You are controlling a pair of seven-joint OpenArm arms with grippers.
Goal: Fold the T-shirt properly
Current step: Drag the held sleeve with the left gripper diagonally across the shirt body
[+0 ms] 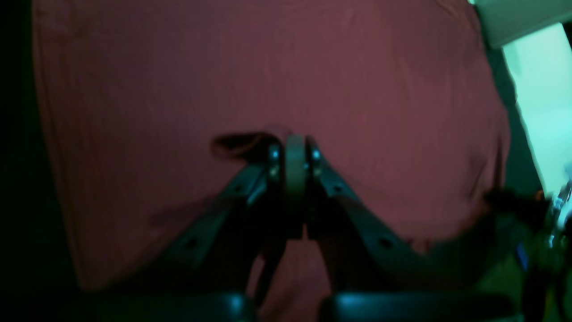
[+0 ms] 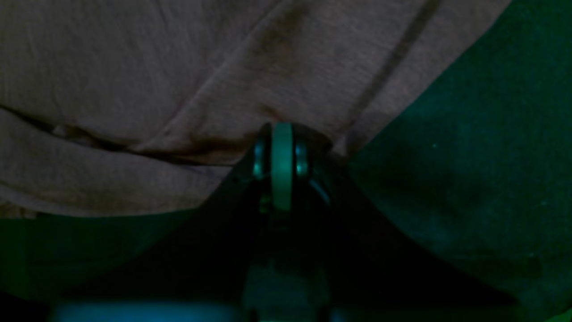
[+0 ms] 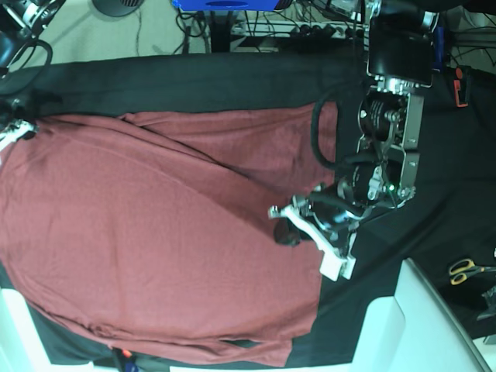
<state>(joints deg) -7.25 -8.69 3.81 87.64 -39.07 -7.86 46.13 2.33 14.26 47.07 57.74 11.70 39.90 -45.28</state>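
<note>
**Operator:** Base view has the T-shirt [image 3: 155, 240] spread across the left and middle of the frame on the black tabletop [image 3: 434, 232]. I see one diagonal crease running toward the centre and some fabric lapped over along the top edge, so I judge the folding barely begun; most of it is left.

**Observer:** And the arms?

**Operator:** My left gripper [image 1: 295, 154] sits centre-frame in its wrist view, jaws closed tight, with a small ridge of red cloth bunched at the tips; I read that as a pinch on the shirt. My right gripper [image 2: 282, 150] also has its jaws pressed together, at the shirt's edge where cloth meets tabletop; whether it grips fabric, I cannot tell.

**Observer:** Room to move?

**Operator:** Bare black tabletop lies right of the shirt and along the top. Scissors [image 3: 465, 270] lie at far right, well apart.
</note>
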